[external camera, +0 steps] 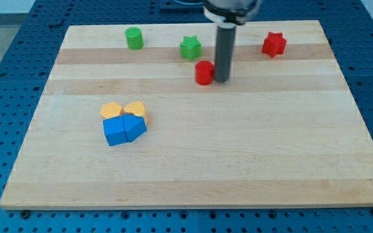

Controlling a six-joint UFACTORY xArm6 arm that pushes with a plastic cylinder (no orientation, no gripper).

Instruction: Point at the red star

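Note:
The red star (273,44) lies near the view's top right of the wooden board (238,155). My tip (221,80) rests on the board just right of a red cylinder (204,72), touching or almost touching it. The red star is up and to the right of the tip, well apart from it. The dark rod rises straight from the tip toward the view's top.
A green star (190,48) sits up-left of the tip. A green cylinder (134,38) is at the top left. Two yellow blocks (123,110) and two blue blocks (124,129) cluster at the left centre. The board edges border a blue perforated table.

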